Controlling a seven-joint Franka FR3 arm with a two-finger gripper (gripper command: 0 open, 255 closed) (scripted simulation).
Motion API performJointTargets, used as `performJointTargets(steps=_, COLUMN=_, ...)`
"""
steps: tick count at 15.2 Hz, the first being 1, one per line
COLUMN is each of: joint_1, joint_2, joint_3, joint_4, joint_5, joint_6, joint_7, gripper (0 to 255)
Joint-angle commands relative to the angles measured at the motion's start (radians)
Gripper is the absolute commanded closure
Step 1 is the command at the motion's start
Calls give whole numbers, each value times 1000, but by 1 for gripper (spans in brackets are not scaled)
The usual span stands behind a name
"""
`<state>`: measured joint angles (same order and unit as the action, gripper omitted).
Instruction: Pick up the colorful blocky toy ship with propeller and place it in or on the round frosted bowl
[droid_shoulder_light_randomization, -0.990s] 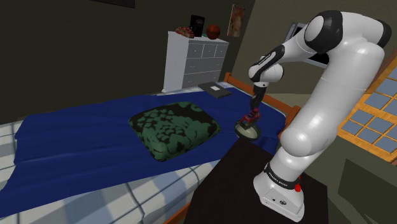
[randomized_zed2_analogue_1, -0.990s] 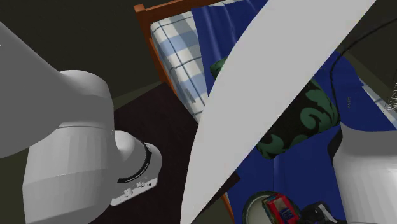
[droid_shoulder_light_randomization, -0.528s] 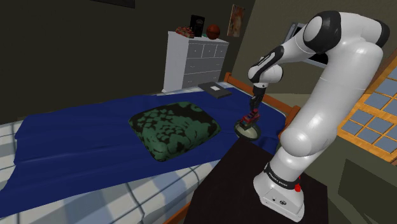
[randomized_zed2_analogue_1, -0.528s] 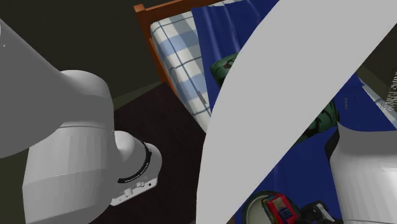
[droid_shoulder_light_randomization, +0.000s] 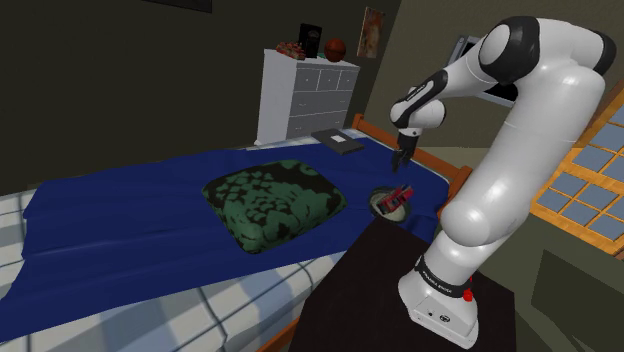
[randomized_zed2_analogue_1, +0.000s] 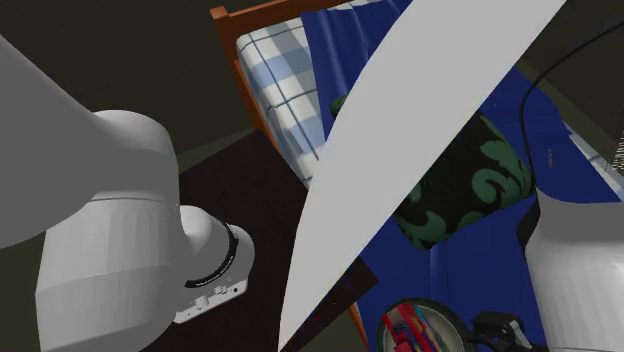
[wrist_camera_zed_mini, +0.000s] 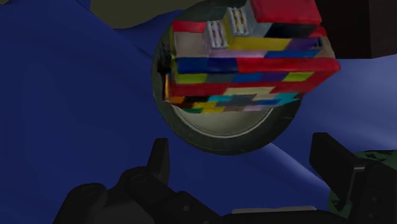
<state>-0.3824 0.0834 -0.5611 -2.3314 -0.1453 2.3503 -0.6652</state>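
Toy ship (wrist_camera_zed_mini: 248, 70) in bowl (wrist_camera_zed_mini: 205, 144); gripper (wrist_camera_zed_mini: 242, 147) spread, empty

No legible text, label, brand or number anywhere.

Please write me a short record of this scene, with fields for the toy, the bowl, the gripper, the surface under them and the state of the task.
toy: multicoloured blocky toy ship, lying in the bowl and overhanging its rim
bowl: round bowl with dark rim and pale inside
gripper: all-black gripper, open, above the toy, not touching it
surface: blue bed cover
task state: toy is in the bowl, released
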Motion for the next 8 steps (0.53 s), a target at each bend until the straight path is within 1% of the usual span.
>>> performJointTargets(steps=1, joint_1=7, joint_2=-38, joint_3=0, joint_4=17, joint_5=-20, joint_6=-52, joint_7=15, gripper=0)
performJointTargets(steps=3, joint_1=14, joint_2=-79, joint_3=4, joint_4=43, joint_5=-38, joint_6=-116, joint_7=30, gripper=0)
performJointTargets(steps=8, joint_1=14, joint_2=-79, joint_3=4, joint_4=43, joint_5=-38, joint_6=-116, joint_7=30, gripper=0)
